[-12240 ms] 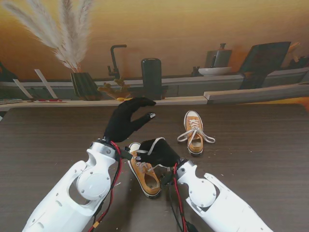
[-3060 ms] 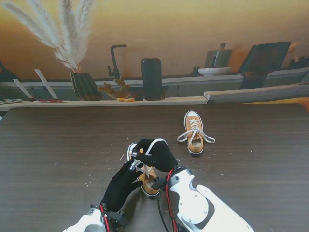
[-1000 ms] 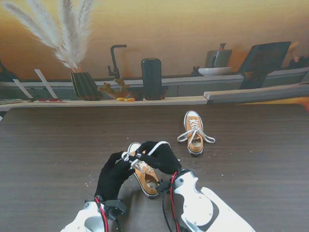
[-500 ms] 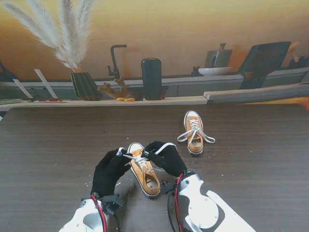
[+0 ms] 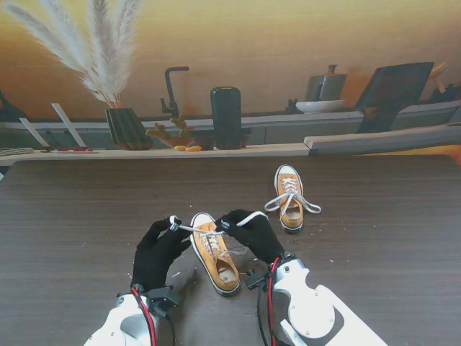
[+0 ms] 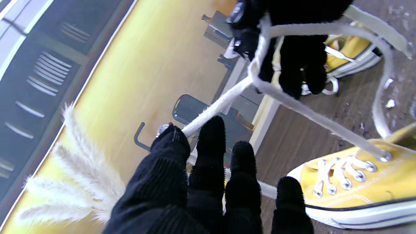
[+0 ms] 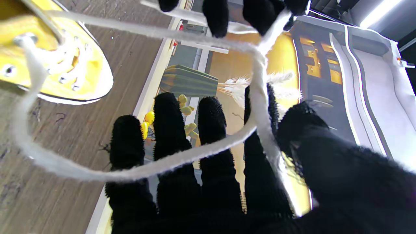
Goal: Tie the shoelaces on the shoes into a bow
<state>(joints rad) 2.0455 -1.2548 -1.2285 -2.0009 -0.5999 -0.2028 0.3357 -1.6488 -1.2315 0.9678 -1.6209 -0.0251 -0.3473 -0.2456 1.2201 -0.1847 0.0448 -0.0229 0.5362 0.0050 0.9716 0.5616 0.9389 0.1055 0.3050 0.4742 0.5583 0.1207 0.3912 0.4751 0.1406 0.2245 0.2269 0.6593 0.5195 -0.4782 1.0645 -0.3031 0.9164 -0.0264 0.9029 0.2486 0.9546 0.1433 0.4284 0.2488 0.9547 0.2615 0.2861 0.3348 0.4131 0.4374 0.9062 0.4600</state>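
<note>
A yellow sneaker (image 5: 216, 256) lies on the dark table close to me, toe pointing away. Its white lace (image 5: 196, 229) runs taut above the toe between both black-gloved hands. My left hand (image 5: 158, 249) is left of the shoe and pinches one lace end (image 6: 221, 104) between thumb and forefinger. My right hand (image 5: 252, 234) is right of the shoe, part open at the other strand (image 7: 260, 97), with a loop of lace draped across its fingers (image 7: 211, 130). The two strands cross between the hands. The shoe's eyelets (image 6: 344, 175) show in the left wrist view.
A second yellow sneaker (image 5: 289, 196) stands farther from me to the right, its lace spread like a bow. Behind the table's far edge, a ledge holds a vase of pampas grass (image 5: 126, 126), a black cylinder (image 5: 226, 115) and a tap (image 5: 170, 90). Small crumbs dot the table.
Both hands have drawn apart, the left one going left and the right one right, and the lace between them has gone from slack to taut above the shoe's toe.
</note>
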